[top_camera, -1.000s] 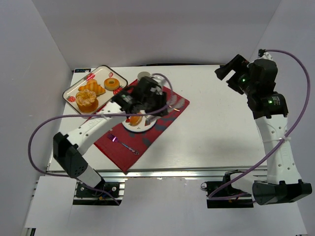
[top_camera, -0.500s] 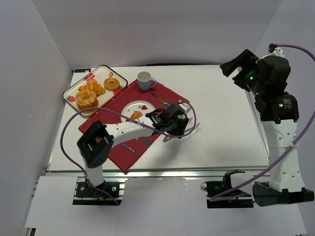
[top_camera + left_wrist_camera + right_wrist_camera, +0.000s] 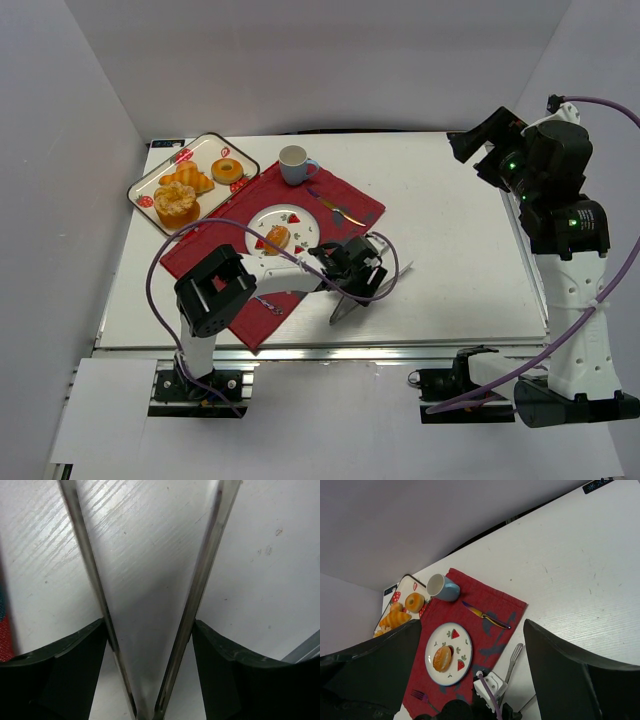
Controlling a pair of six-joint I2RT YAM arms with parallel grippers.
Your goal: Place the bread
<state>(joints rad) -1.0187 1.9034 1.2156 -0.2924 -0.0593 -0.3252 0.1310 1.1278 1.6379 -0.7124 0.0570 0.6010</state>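
The bread (image 3: 277,238), a small golden-brown roll, lies on the white strawberry-print plate (image 3: 296,214) on the red mat; it also shows in the right wrist view (image 3: 442,658). My left gripper (image 3: 358,274) is low over the white table to the right of the mat, apart from the plate. It is opening around metal tongs (image 3: 343,310), whose two arms spread open and empty between its fingers (image 3: 148,625). My right gripper (image 3: 476,141) is raised high at the far right, open and empty (image 3: 472,625).
A tray (image 3: 141,183) at the back left holds a croissant (image 3: 188,179), a ring doughnut (image 3: 228,170) and a fluted cake (image 3: 175,203). A blue cup (image 3: 295,163) stands at the mat's far corner. A knife (image 3: 338,210) and a purple fork (image 3: 420,696) lie on the mat.
My left gripper left the bread on the plate and drew right and toward the near edge with the tongs. The right arm shifted slightly.
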